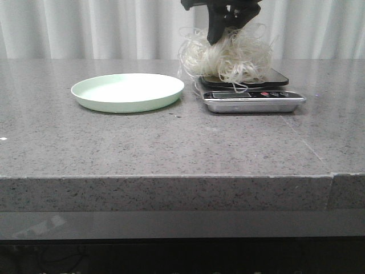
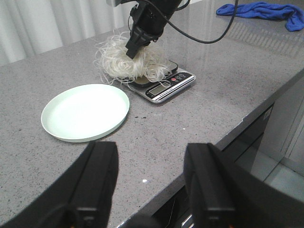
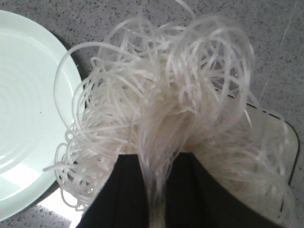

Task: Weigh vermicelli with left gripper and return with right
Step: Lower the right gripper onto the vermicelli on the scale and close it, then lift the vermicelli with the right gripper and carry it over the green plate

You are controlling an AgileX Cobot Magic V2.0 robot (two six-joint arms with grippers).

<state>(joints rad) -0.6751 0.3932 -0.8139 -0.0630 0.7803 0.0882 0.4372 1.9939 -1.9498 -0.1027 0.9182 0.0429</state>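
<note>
The right gripper (image 1: 218, 35), a black claw of dark tapered fingers, reached down into the vermicelli (image 1: 227, 57) from above, its two fingers pressed together on a bunch of strands that ran up between them in the right wrist view. The vermicelli was a loose, fluffy tangle of thin, translucent white noodle strands, looping outward in curls; it sat over the dark platform of the scale (image 1: 254, 100), with some loops hanging past the platform's edge toward the plate (image 1: 128, 91). Whether the bundle rested on the platform or was lifted just clear of it could not be told.

The scale was a low, rectangular device with a shiny metal body, rounded corners, a small display and buttons along its front edge. Just beside it lay the plate, round, shallow and pale green, with a smooth matte surface and faint concentric rings inside; nothing lay in it.

The left gripper (image 2: 149, 178) hung well apart from the scale, over the near part of the table (image 1: 171, 148), its two broad black fingers spread wide with nothing between them.

The table was a grey speckled stone slab with a square front edge. A crumpled blue cloth (image 2: 261, 12) lay at its far end, and pale pleated curtains (image 1: 85, 28) hung behind.
</note>
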